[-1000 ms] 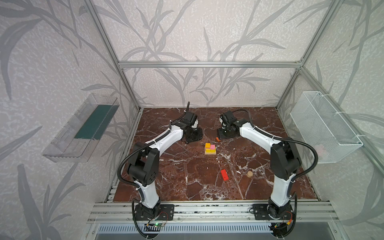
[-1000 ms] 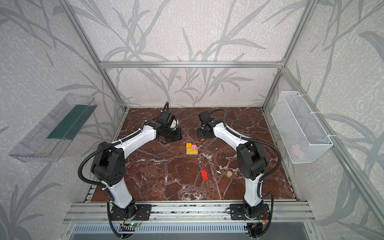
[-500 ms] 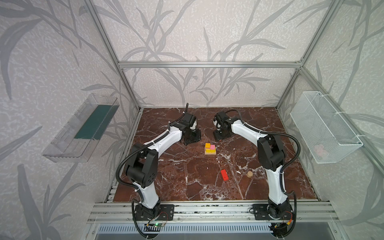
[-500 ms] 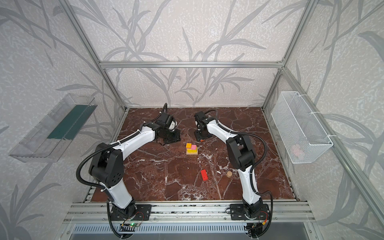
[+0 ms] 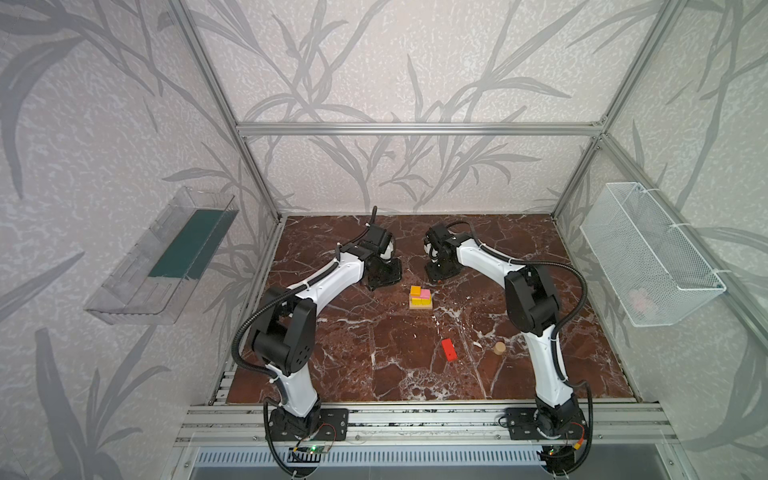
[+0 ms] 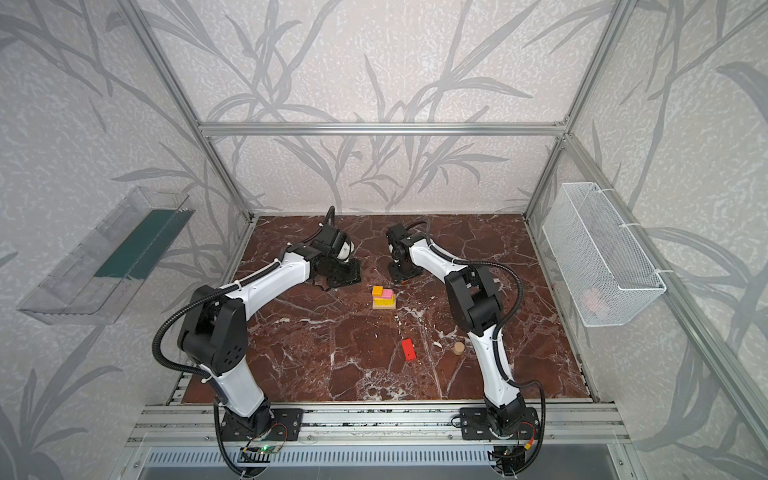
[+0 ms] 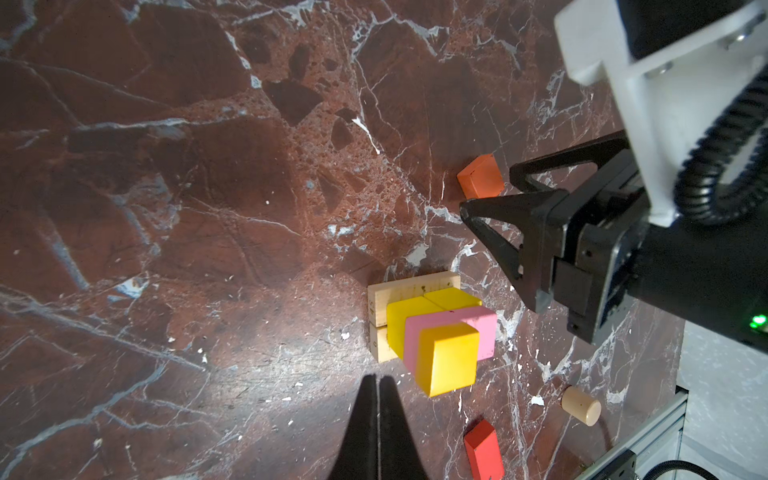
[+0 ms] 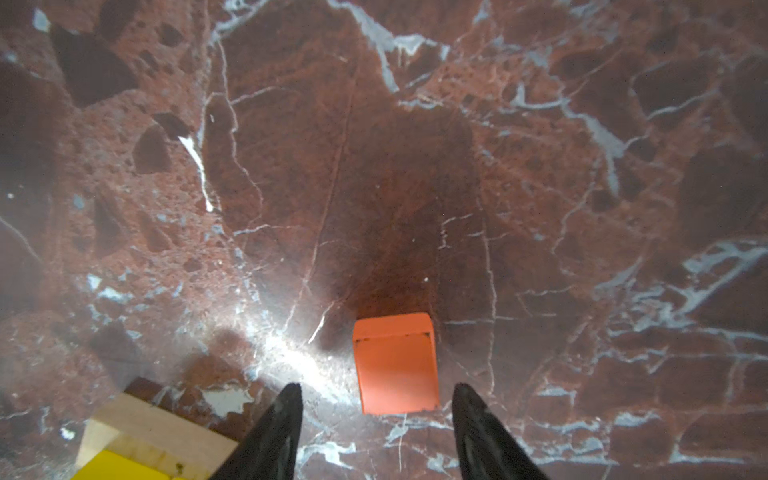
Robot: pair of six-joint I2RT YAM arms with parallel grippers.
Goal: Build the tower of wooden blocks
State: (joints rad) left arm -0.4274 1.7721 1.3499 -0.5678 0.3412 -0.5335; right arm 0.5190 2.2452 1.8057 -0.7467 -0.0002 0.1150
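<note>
Right now the right pincer (image 8: pixel 377 388) stands spread, its tips flanking the orange-red cube (image 8: pixel 395 357) on the tabletop (image 8: pixel 415 166) with a gap on each side. The left pincer (image 7: pixel 378 380) is clenched on nothing beside the tower (image 7: pixel 432 328).

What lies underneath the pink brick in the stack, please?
Under the pink brick lie yellow cubes on two tan planks; the yellow-orange cube on top of it covers the rest.
</note>
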